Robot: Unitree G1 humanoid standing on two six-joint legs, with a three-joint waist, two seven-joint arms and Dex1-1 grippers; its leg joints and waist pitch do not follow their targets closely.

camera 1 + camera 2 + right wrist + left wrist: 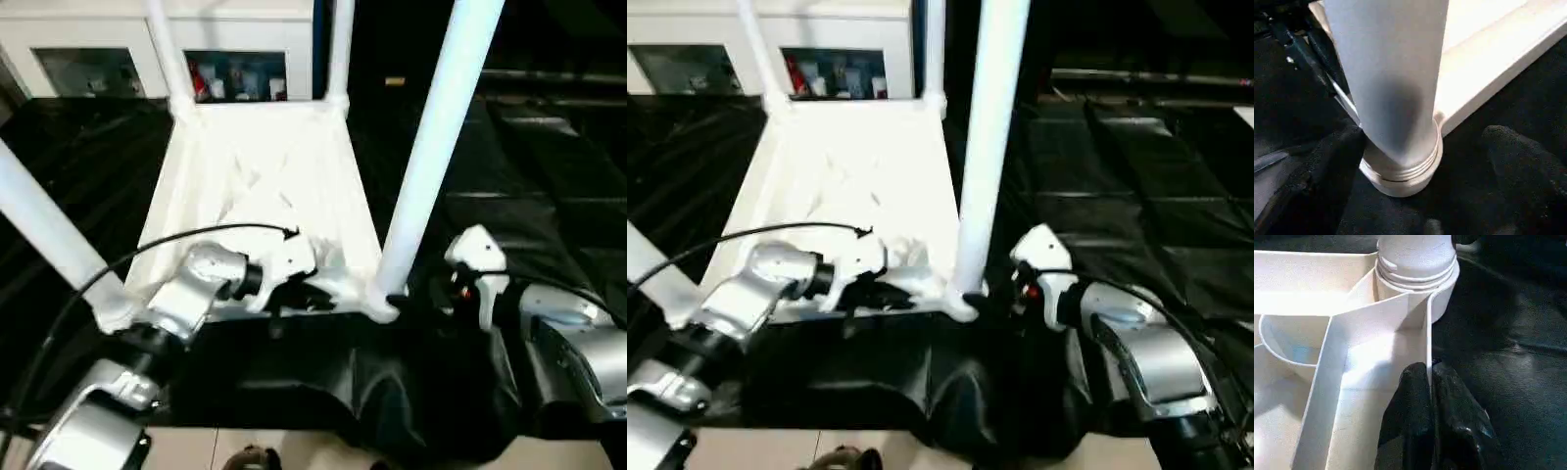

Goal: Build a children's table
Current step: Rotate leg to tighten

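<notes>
Here the left gripper [1429, 396] pinches the near rim of the upturned children's table [265, 176], lying on the black sheet [549, 166]; the right gripper [1422, 166] gapes wide around the near right leg [431, 147], its 2 fingers [1528, 166] touching nothing.

Children's table [265, 186] lies upside down on the sheet-covered desk [549, 166], its four legs standing upward from the corner sockets; near-right leg [431, 147] rises from the socket [1400, 171] at the table's near right corner; near-left leg [49, 230] at the near left; two far legs before the cabinet [235, 59], which stands behind the desk; left gripper [1430, 431] at the table's near edge, its fingers [1405, 421] either side of the rim wall beside the near-right socket; right gripper [1422, 161] just right of that socket, one finger on each side of the leg's base, apart from it.
</notes>
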